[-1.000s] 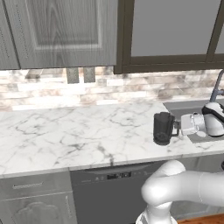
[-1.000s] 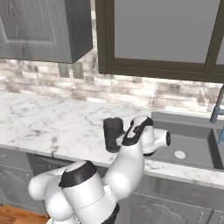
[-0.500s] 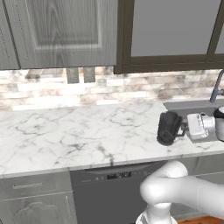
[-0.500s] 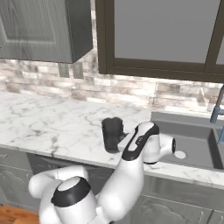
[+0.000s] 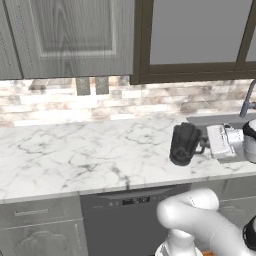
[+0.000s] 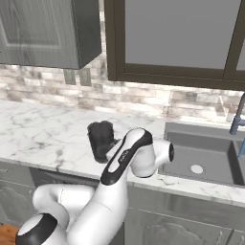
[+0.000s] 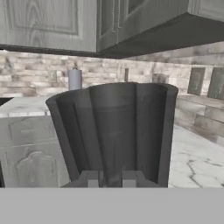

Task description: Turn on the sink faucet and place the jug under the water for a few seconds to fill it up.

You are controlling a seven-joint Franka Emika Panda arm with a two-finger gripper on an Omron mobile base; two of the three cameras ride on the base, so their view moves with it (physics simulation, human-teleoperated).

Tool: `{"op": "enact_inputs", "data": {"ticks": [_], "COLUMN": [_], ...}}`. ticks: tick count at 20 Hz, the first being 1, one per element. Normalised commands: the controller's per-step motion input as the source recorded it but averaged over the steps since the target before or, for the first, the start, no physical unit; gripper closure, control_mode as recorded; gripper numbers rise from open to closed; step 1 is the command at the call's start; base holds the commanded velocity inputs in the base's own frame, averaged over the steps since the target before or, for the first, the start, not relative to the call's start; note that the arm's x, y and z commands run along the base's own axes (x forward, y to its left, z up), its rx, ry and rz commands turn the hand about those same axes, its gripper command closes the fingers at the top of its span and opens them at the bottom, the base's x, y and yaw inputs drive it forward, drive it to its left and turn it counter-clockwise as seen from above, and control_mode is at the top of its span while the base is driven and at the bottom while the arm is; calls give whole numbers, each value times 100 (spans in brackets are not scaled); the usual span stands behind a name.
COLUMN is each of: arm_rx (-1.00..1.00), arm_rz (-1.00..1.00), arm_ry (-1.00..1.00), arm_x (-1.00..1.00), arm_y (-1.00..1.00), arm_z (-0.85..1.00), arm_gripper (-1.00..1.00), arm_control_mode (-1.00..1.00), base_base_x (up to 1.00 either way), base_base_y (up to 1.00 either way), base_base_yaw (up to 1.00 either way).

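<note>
- Here, your marble counter (image 5: 75, 150) runs under grey cabinets (image 5: 70, 35).
- Sink (image 6: 206, 153): set into the counter, right of the jug.
- Jug (image 5: 184, 144): tilted, above the counter edge.
- Gripper (image 5: 204, 145): clamped on the jug's handle.

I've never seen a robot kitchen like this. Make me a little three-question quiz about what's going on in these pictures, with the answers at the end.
1. True or false: the dark grey-black cylindrical jug is inside the dark grey double-bowl sink.
2. What does the end effector reach toward? A) the tall slim grey faucet B) the jug's handle side C) a cabinet door
3. Fill in: the jug is above the white marble ____.

Key: 1 false, it is over the countertop beside the sink. 2 B. 3 countertop.
</note>
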Motion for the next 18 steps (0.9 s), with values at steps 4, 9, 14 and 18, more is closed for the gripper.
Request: {"op": "enact_inputs", "data": {"ticks": [4,9,14,18], "arm_rx": [-1,0,0,2], "arm_rz": [2,1,1,2], "arm_ry": [1,1,7,2], "arm_x": [-34,-18,0,0], "arm_y": [77,55,53,10], "arm_z": [67,73,45,20], "arm_gripper": [100,100,100,100], "arm_control_mode": [-100,-100,-100,-100], "base_base_x": [0,0,0,0], "base_base_y": [0,0,0,0], "base_base_yaw": [0,0,0,0]}}
